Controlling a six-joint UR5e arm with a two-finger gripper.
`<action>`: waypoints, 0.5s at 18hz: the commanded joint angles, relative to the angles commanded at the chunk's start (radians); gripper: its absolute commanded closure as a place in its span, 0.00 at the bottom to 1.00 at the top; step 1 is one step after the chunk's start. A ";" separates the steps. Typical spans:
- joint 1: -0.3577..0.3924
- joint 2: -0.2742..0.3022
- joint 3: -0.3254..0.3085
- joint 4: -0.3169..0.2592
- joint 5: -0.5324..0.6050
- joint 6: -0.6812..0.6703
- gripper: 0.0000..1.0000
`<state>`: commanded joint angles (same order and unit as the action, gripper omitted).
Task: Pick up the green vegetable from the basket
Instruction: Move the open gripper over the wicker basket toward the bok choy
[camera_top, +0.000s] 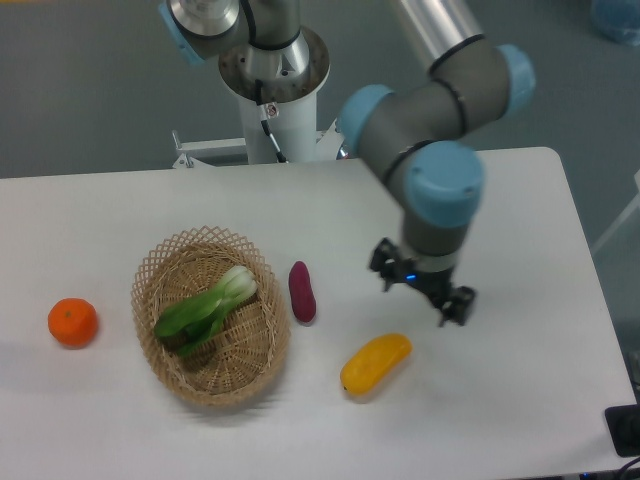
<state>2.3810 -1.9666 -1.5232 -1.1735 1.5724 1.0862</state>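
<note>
The green vegetable (207, 307), a small bok choy with a pale stalk end and dark green leaves, lies slanted inside the woven tan wicker basket (168, 261) at the left of the table. Its stalk end points up and right, its leaves down and left. My gripper (421, 286) hangs over the table well to the right of the basket, above and right of the yellow fruit. It is seen from above and holds nothing; the gap between its fingers shows.
A purple sweet potato (301, 291) lies just right of the basket. A yellow mango-like fruit (375, 362) lies below and left of the gripper. An orange (72, 322) sits at the far left. The arm's base (272, 75) stands at the table's back edge.
</note>
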 joint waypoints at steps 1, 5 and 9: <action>-0.023 0.000 -0.006 0.000 -0.008 -0.017 0.00; -0.117 -0.002 -0.034 0.000 -0.014 -0.095 0.00; -0.178 0.000 -0.078 0.005 -0.014 -0.101 0.00</action>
<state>2.2029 -1.9666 -1.6014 -1.1689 1.5585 0.9848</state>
